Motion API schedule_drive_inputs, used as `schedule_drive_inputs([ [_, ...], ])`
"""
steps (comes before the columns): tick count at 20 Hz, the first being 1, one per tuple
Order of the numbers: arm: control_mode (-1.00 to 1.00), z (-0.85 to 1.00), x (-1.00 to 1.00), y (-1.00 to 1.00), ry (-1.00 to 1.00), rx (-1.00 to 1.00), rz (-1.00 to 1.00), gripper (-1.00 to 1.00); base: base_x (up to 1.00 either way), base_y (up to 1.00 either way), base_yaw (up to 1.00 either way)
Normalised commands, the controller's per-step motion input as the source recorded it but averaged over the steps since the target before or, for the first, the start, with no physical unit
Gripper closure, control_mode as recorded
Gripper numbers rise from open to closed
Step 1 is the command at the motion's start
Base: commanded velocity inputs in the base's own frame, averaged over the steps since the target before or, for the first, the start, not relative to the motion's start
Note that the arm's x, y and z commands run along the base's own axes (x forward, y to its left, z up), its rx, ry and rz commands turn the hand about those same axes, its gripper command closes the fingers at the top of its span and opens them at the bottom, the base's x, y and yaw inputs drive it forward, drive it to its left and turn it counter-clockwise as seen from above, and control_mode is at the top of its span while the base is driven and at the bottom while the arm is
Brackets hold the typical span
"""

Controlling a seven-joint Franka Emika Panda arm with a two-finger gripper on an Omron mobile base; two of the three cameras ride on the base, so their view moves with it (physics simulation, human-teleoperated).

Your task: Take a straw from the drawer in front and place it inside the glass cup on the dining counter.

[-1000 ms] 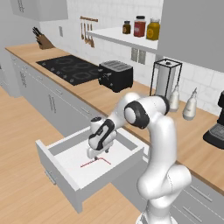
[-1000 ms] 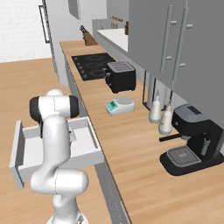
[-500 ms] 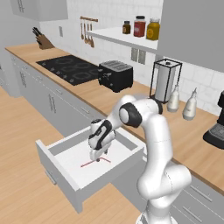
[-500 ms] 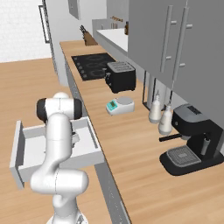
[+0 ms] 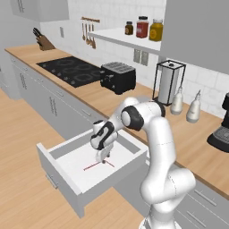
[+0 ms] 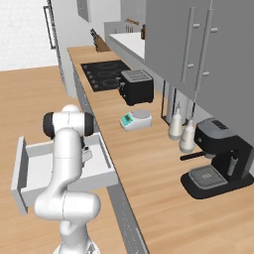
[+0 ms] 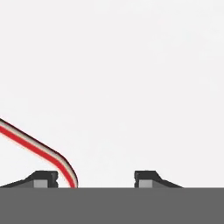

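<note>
In the left base view the drawer (image 5: pixel 71 179) stands pulled open, and the straw (image 5: pixel 95 165) lies flat on its white floor. The pincer (image 5: pixel 102 157) reaches down into the drawer, its tips at the straw's bent end; compared with a second ago it sits lower and closer to the straw.

In the right base view the arm bends over the open drawer (image 6: pixel 30 171), much as before.

In the hand view the fingertips (image 7: pixel 43 178) stand wide apart, and the straw (image 7: pixel 39 148) curves in just beside the left tip, not yet clamped.

So the drawer is open and the approach looks nearly finished; the grasp, the carry and the drop into the glass cup all remain.
</note>
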Motion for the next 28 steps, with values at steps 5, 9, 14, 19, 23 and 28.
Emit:
schedule_drive_inputs([
  [5,-1.0,-0.35,-0.09,-0.06,-0.01,0.0,0.18,1.0,0.0,0.0,0.0],
  [9,-1.0,-0.33,-0.18,-0.13,-0.11,0.0,0.15,1.0,0.0,0.0,0.0],
  [14,-1.0,-0.14,-0.02,-0.03,-0.11,0.02,0.09,1.0,0.0,0.0,0.0],
  [19,-1.0,0.34,0.0,0.0,-0.01,0.12,0.03,1.0,0.0,0.0,0.0],
  [23,-1.0,0.98,0.0,0.0,0.0,0.18,0.0,1.0,0.0,0.0,0.0],
  [28,-1.0,1.0,0.0,0.06,0.0,0.1,0.0,1.0,0.0,0.0,0.0],
])
